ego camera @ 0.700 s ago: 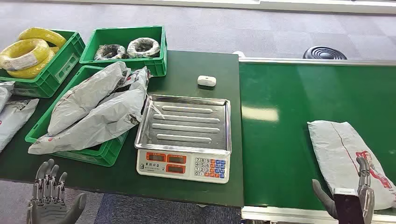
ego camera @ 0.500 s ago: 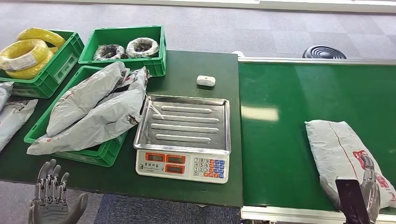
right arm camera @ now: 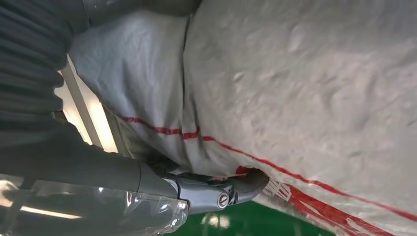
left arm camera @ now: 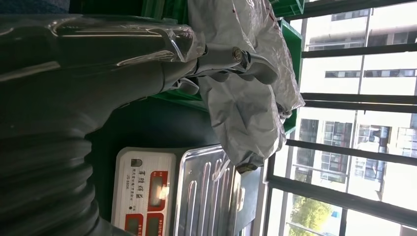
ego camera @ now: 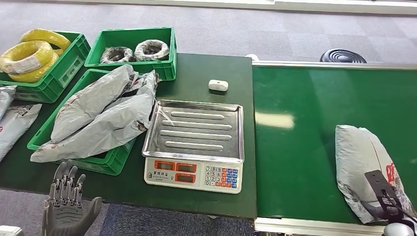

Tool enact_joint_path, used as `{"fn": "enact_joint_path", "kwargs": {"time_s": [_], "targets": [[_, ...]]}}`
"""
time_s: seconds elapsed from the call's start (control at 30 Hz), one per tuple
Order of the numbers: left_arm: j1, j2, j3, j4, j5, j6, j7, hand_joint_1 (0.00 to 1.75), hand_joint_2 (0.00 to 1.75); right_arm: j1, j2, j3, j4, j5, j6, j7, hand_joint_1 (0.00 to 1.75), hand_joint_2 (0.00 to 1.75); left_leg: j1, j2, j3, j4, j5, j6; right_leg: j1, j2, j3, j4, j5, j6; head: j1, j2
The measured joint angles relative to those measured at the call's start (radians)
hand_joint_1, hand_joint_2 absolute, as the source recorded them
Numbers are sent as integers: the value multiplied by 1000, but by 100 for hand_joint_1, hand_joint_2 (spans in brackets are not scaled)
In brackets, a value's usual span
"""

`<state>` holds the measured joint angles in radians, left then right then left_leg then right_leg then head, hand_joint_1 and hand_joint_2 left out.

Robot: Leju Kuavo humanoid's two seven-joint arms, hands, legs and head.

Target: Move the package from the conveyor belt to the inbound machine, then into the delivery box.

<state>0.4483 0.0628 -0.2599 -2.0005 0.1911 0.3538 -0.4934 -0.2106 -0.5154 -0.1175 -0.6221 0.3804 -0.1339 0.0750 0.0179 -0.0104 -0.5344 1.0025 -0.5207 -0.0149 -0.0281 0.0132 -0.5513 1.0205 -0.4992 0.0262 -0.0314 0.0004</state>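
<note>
A grey plastic package [ego camera: 361, 157] with red print lies on the green conveyor belt [ego camera: 305, 113] at the near right. My right hand [ego camera: 386, 206] is on its near end. In the right wrist view the package [right arm camera: 295, 73] sits between the thumb and a dark finger [right arm camera: 216, 191] pressed into it. The weighing scale [ego camera: 196, 129] with its steel tray stands left of the belt, bare. The green box [ego camera: 105, 162] further left holds several grey packages. My left hand [ego camera: 66, 206] is held open at the table's front edge, fingers [left arm camera: 236, 61] spread.
At the back left stand a green crate of yellow cable coils [ego camera: 54, 78] and another of dark coils [ego camera: 164, 69]. A small white device [ego camera: 218, 85] lies behind the scale. Loose grey packages [ego camera: 12, 125] lie at the far left. A black round object [ego camera: 342, 55] sits beyond the belt.
The package has turned on the belt, its far end swinging right and more upright. My right hand has sunk toward the lower right over its near end. My left hand drifted slightly right.
</note>
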Motion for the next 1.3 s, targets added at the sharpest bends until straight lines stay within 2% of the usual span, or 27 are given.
{"fn": "enact_joint_path", "kwargs": {"time_s": [0.1, 0.3, 0.43, 0.53, 0.67, 0.77, 0.9, 1.07, 1.17, 1.3], "targets": [[-2, 0, -3, -1, -5, 2, 7, 0, 175, -36, -6, 3, 32, 19, -19, -10, 175, 175, 0, 0, -1, 0, 0, 0, 0, 0, 1, 0, 0, 0, 0, 0], [0, 1, -2, -22, -7, 5, 10, 0, 175, -110, 4, 6, 2, 0, -198, -152, 175, 175, -1, 1, -1, 0, 1, 0, 0, 0, 1, 0, 1, 0, 0, 0], [3, 1, -2, -30, -7, 6, 7, 0, 175, -143, 12, 6, -52, -30, -236, -192, 175, 175, -1, -2, -1, 0, 1, 1, 0, -3, 1, 1, 1, 0, 0, 0], [2, 2, -2, -30, -6, 12, -1, 0, 175, -151, 20, 10, -114, -81, -278, -269, 175, 175, -1, -2, -4, 0, 2, 1, 0, -3, -1, 1, 1, 0, 0, 0], [-2, 4, -2, -30, -4, 17, -12, 0, 175, -171, 28, 23, -212, -118, -312, -305, 175, 175, -1, -2, -5, 0, 2, 1, 0, -3, -2, 1, 1, 0, 0, 0], [-10, 8, -3, -30, -10, 16, -26, 0, 175, -179, 44, 59, -317, -102, -329, -374, 175, 175, -1, -1, -7, 0, 2, 1, 0, -2, -2, 2, 1, 0, 0, 0], [-47, 8, -4, -27, -37, -21, -33, 0, 175, -238, 116, 203, -492, 68, -316, -369, 175, 175, 1, 4, -5, -1, 3, 0, 1, 3, -4, 3, 2, -2, 0, 0], [-133, -3, -5, 2, -71, -123, -26, 0, 175, -366, 279, 458, -566, 287, -232, -323, 175, 175, 2, 2, -3, -1, 7, -5, 3, 2, -6, 5, 3, -3, 0, 0], [-184, -20, -8, 31, -80, -165, -20, 0, 175, -393, 358, 574, -566, 346, -218, -330, 175, 175, 3, -2, -5, -1, 8, -5, 3, -2, -5, 5, 3, -4, 0, 0], [-214, -36, -8, 54, -85, -176, -16, 0, 175, -397, 414, 651, -561, 358, -217, -340, 175, 175, 3, -3, -7, -1, 8, -5, 3, -3, -6, 5, 3, -3, 0, 0]]}}
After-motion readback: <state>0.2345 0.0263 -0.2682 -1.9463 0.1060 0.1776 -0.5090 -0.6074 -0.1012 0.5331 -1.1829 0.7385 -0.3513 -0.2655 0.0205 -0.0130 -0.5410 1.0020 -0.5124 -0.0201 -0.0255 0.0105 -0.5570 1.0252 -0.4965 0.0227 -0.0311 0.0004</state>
